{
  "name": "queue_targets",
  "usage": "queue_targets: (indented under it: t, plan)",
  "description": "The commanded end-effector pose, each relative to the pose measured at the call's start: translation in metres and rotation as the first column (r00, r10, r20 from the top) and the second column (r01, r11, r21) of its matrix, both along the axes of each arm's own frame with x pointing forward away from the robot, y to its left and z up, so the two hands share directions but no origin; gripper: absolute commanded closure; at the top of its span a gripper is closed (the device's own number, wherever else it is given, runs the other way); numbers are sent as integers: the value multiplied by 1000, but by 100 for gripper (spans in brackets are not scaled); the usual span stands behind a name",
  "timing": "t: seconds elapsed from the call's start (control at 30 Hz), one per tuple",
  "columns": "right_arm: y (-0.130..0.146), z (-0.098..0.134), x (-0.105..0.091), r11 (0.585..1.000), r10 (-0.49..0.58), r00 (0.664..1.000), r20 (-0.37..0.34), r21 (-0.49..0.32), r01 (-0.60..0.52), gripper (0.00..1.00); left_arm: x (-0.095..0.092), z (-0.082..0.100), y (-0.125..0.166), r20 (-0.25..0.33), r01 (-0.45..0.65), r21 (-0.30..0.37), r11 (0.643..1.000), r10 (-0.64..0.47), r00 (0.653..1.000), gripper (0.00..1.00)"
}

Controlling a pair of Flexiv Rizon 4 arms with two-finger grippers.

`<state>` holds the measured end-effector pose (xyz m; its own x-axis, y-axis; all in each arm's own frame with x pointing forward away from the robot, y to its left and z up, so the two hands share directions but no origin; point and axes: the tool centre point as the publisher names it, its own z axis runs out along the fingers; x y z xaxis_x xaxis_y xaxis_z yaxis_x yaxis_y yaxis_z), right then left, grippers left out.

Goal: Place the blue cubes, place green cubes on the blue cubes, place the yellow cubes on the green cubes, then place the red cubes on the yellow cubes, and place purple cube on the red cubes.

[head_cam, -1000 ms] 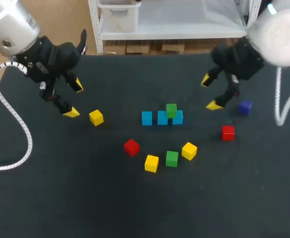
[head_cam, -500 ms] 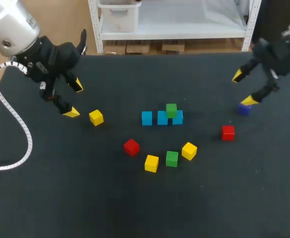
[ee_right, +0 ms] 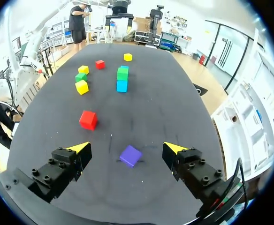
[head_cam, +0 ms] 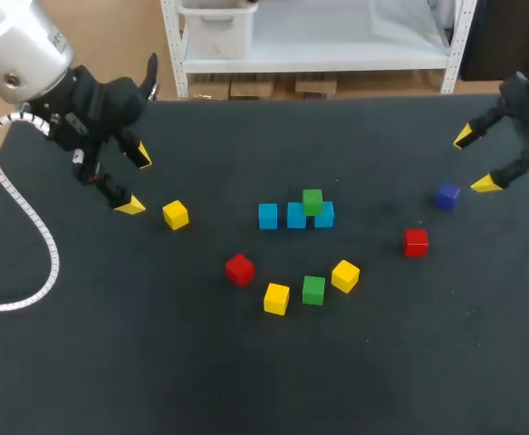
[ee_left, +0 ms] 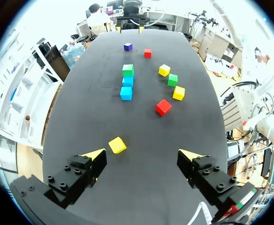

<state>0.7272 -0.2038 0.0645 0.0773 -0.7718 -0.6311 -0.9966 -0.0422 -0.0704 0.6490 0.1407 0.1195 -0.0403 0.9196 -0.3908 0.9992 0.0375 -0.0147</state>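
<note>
Near the middle of the tabletop (head_cam: 110, 362): a row of three blue cubes (head_cam: 295, 216) with small gaps between them, with one green cube (head_cam: 312, 201) already stacked on top towards the right arm's end of the row. Loose beside the row: a second green cube (head_cam: 313, 290) between two yellow cubes (head_cam: 276, 298), all three close together; a red cube (head_cam: 239, 269) just beyond them; another red cube (head_cam: 416, 242) and the purple cube (head_cam: 446, 196) out towards the right arm; a lone yellow cube (head_cam: 175, 215) towards the left arm.

Judged small, light and rigid, with smooth flat faces: not fragile, but apt to slip or twist if pinched on a corner. Best taken square across two opposite faces, high enough to leave the base free for setting down. Purple cube seemingly turned at an angle to the right fingers, so probably worth a wrist turn first.

Left gripper (head_cam: 137, 181) wide open and empty, above the tabletop just beside the lone yellow cube. Right gripper (head_cam: 476, 160) likewise wide open and empty, near the purple cube, close to the tabletop's edge.

Plenty of bare tabletop around the stack; tighter among the green and yellow trio, with little room for spread fingers. Care needed near the stacked green cube, easily knocked off.
</note>
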Motion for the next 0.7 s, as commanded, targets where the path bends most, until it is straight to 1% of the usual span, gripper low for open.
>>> queue_targets:
  t: [0.03, 0.37, 0.47, 0.53, 0.57, 0.7]
  plan:
    - [-11, 0, 5, 1000, 9, 1000, -7, 17, -9, 0, 1, 0, 0, -2, 3, 0, 1000, -3, 1000, 0]
    - [-44, -1, 12, 1000, 5, 1000, -10, 10, -5, 0, 1, 0, 0, -2, 3, 0, 1000, -3, 1000, 0]
    - [-49, 0, 15, 1000, 10, 1000, -15, 14, -10, 0, 1, 0, 0, -2, 3, 0, 1000, -3, 1000, 0]
    - [-51, 0, 18, 1000, 23, 1000, -21, 2, -23, 0, 1, 0, 0, -2, 3, 0, 1000, -3, 1000, 0]
    - [-52, 0, 19, 999, 38, 999, -33, -1, -38, 0, 1, 0, 0, -2, 3, 0, 1000, -3, 1000, 0]
    - [-52, 0, 19, 999, 38, 999, -33, -1, -38, 0, 1, 0, 0, -2, 3, 0, 1000, -3, 1000, 0]
